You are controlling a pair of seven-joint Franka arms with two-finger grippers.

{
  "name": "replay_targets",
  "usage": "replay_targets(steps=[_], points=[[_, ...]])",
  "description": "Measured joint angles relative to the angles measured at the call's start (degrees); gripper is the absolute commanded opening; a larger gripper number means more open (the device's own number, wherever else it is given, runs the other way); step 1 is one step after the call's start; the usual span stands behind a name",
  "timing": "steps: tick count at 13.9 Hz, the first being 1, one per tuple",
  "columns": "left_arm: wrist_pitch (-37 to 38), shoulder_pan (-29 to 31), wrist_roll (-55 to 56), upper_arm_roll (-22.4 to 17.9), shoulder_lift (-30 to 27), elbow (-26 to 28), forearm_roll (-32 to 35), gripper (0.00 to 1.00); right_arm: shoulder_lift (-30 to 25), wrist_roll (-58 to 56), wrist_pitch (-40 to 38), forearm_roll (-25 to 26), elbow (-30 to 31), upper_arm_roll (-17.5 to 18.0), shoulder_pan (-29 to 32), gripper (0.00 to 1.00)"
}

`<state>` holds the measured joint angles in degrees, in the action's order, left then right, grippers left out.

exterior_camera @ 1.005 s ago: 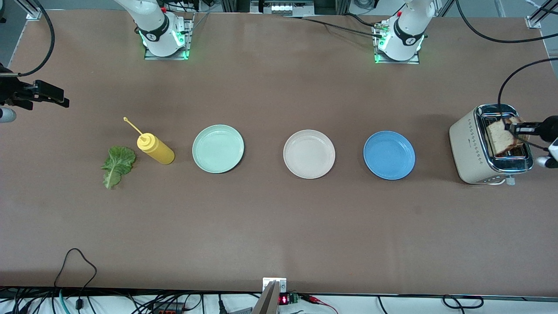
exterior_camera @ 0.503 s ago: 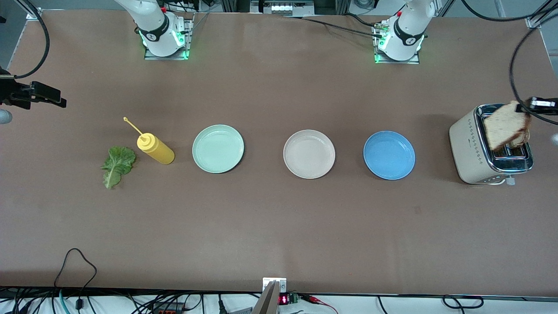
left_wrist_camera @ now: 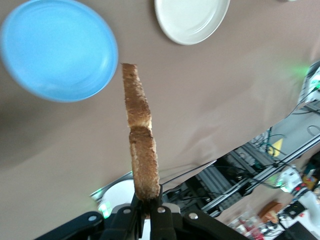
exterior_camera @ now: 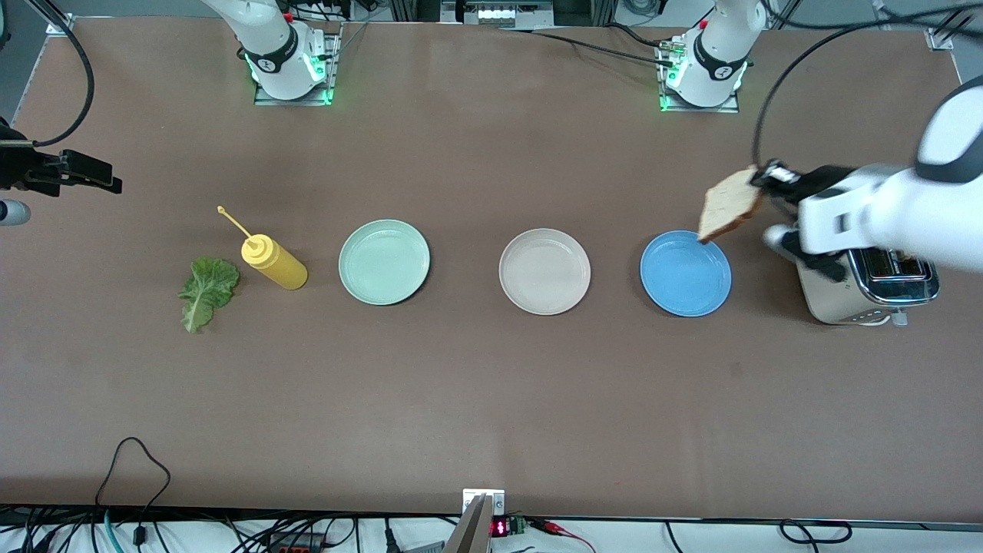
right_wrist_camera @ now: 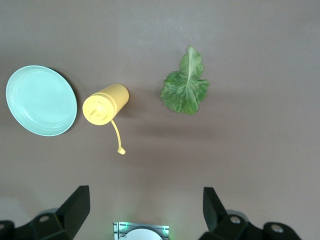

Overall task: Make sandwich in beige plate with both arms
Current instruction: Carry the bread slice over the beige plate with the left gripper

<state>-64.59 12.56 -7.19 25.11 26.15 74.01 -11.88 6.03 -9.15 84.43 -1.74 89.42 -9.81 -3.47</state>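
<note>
My left gripper (exterior_camera: 760, 182) is shut on a slice of speckled bread (exterior_camera: 728, 206) and holds it in the air over the edge of the blue plate (exterior_camera: 685, 273). In the left wrist view the bread slice (left_wrist_camera: 139, 137) stands edge-on out of the left gripper (left_wrist_camera: 148, 206). The beige plate (exterior_camera: 544, 270) lies bare in the middle of the table and also shows in the left wrist view (left_wrist_camera: 192, 19). The lettuce leaf (exterior_camera: 206, 291) lies flat toward the right arm's end and shows in the right wrist view (right_wrist_camera: 185, 86). My right gripper (right_wrist_camera: 145, 205) is open and empty, high over that end.
A yellow squeeze bottle (exterior_camera: 273, 261) lies beside the lettuce. A mint-green plate (exterior_camera: 384, 262) sits between the bottle and the beige plate. A toaster (exterior_camera: 868, 288) stands at the left arm's end, partly hidden by the left arm.
My left gripper has lifted the bread slice out of the toaster and carried it toward the middle, now over the blue plate's edge. The right arm has barely moved.
</note>
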Motion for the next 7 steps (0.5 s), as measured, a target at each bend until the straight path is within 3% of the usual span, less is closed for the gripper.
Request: replay_targets(steps=[7], points=[[-21.2,-11.9,16.0,0.4,4.4,9.4,-7.7,0.01,3.7,-1.2,0.0,0.0,0.0,0.0,1.0,1.0]])
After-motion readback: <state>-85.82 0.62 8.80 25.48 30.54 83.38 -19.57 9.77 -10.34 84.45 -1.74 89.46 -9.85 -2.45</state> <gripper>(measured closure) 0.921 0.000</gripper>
